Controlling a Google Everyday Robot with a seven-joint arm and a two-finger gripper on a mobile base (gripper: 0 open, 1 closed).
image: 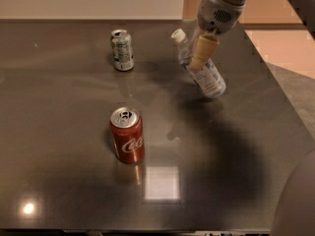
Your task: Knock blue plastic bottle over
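Observation:
The blue plastic bottle with its white cap is tipped far over to the left at the back right of the dark table, its base still near the surface. My gripper reaches down from the top right and its tan fingers press against the bottle's upper body.
A silver-green can stands upright at the back, left of the bottle. A red cola can stands upright in the middle. The table's right edge runs diagonally to the right of the bottle.

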